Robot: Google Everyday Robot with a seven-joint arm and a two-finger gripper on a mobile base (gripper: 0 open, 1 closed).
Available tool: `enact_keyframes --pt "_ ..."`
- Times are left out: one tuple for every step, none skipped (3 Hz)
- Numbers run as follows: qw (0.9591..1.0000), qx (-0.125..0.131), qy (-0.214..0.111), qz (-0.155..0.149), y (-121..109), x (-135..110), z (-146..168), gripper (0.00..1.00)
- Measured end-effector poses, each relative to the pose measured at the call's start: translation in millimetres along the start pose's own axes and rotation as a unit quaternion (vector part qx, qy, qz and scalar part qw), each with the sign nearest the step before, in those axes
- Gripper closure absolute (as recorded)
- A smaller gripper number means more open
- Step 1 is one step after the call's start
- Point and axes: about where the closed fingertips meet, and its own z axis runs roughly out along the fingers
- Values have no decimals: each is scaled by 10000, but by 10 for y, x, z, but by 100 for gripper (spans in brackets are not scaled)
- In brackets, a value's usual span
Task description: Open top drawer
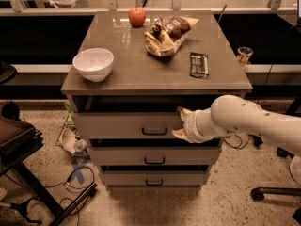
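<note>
A grey square-topped cabinet (141, 79) with three stacked drawers is seen at the middle of the view. The top drawer (122, 125), the widest, with a flat grey front and a small dark bar handle (154, 132), is found directly under the tabletop, with a dark gap shown above its front; its front appears to be set slightly ahead of the narrower middle grey drawer (188, 155) and the bottom grey drawer (127, 178) at 6 o'clock from it. The cream-coloured gripper (180, 123) is placed against the top drawer's front, just at 3 o'clock from the handle, and is carried by a thick white arm (244, 119) brought in from 3 o'clock. Whether the gripper is clamped on the drawer or merely laid against it cannot be told. On the tabletop, a round white bowl (93, 63) is set at 9 o'clock, a red apple (137, 16) at 12 o'clock, a crumpled tan and brown snack bag (167, 29) just at 4 o'clock from the apple, and a flat dark wrapped bar (199, 64) at 3 o'clock
</note>
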Motion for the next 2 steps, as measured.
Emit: enact_keyframes --pt "10000 0 0 0 -1 -2 -3 100" --pt "10000 0 0 0 -1 -2 -3 97"
